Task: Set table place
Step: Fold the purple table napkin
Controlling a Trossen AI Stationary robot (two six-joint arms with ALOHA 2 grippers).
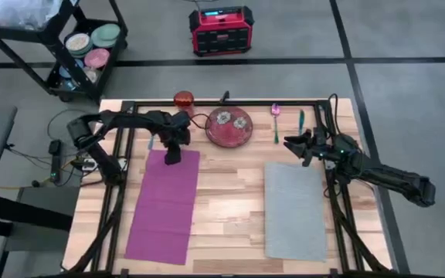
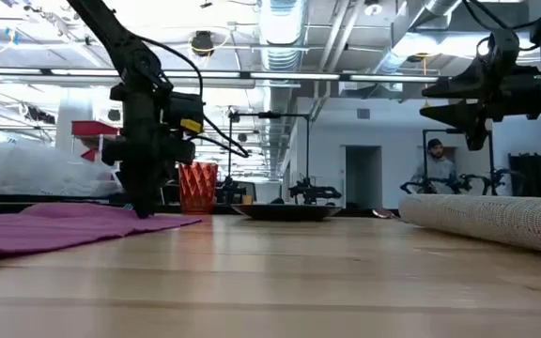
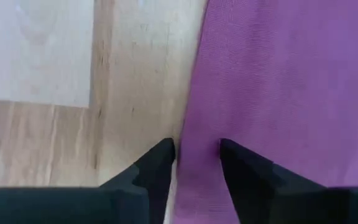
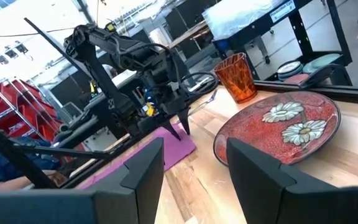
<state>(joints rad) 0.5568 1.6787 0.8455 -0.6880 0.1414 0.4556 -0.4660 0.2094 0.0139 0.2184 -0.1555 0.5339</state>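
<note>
The purple napkin [image 1: 164, 201] lies flat on the left half of the table [image 1: 230, 201], and the grey placemat [image 1: 294, 208] lies flat on the right half. At the far edge are the red plate [image 1: 229, 127], the orange cup [image 1: 184, 99], a pink utensil [image 1: 275, 112] and a teal one [image 1: 301, 120]. My left gripper [image 1: 174, 158] points down at the napkin's far edge, open by a narrow gap. My right gripper [image 1: 292, 144] hangs open above the placemat's far left corner, facing the plate [image 4: 278, 127], with nothing between its fingers. My left gripper [image 3: 197, 165] stands from above, pointing down, astride the napkin's far edge [image 3: 188, 134]. One finger [image 3: 157, 165] is over bare wood and the other [image 3: 244, 165] over the cloth. The cloth lies flat; I cannot tell whether the fingertips touch it.
A black cart [image 1: 83, 46] with stacked dishes stands beyond the table's far left corner, and a red box [image 1: 222, 31] sits on the floor behind the table. Bare wood shows between napkin and placemat. A person [image 2: 435, 164] stands in the room beyond.
</note>
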